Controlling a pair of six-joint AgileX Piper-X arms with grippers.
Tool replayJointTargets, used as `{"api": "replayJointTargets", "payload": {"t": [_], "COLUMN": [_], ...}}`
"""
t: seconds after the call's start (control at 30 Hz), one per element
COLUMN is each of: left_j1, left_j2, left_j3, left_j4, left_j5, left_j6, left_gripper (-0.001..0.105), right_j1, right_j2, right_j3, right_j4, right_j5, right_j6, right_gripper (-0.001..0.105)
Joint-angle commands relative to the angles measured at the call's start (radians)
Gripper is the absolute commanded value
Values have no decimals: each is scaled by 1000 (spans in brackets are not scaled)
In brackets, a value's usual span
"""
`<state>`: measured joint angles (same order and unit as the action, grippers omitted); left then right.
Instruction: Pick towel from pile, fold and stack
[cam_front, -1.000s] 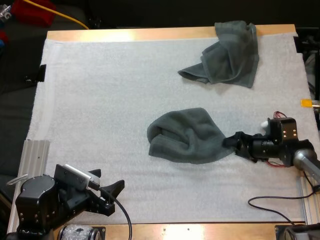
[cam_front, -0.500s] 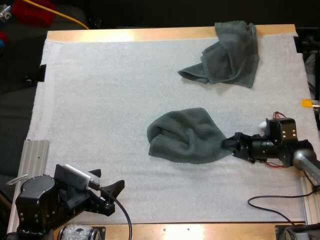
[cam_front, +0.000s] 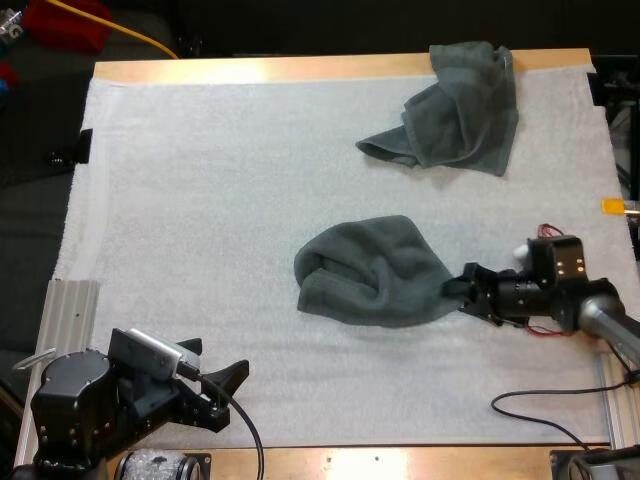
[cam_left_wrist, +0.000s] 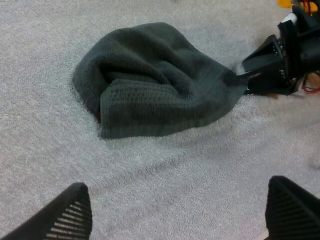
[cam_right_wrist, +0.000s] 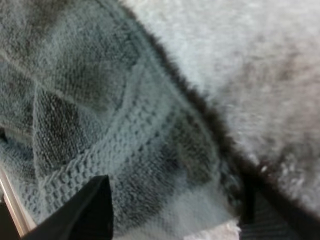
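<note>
Towel (cam_front: 370, 270) corner seemingly lies within low, outstretched right end effector (cam_front: 456, 293).

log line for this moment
left gripper open, holding nothing | right gripper open, straddling corner of middle towel | far towel untouched

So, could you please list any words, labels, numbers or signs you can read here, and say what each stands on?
There are none: no readable text, number or sign stands on the crumpled towel mid-mat, on the far towel, or on the white mat.
</note>
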<state>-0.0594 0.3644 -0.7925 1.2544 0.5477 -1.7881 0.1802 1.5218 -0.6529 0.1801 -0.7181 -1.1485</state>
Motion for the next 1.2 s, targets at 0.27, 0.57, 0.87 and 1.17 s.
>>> {"api": "replayJointTargets", "payload": {"t": [0.27,0.57,0.87,1.17], "left_j1": [-4,-4,-4,-26], "left_j2": [1,43,229,429], "left_j3": [-1,-1,23,93], "left_j4": [-1,-1,-126,-277], "left_j5": [10,10,81,192], "left_j6": [-10,-10,-17,-54], "left_gripper": [70,70,70,69], "right_j1": [35,35,35,35], "right_j2": [28,-32,-109,-111], "right_j3": [8,8,8,8], "right_j4": [-9,79,179,229], "right_j5": [104,282,390,395], "right_j6": [23,-49,-76,-105], "right_gripper": [38,1,1,1]}}
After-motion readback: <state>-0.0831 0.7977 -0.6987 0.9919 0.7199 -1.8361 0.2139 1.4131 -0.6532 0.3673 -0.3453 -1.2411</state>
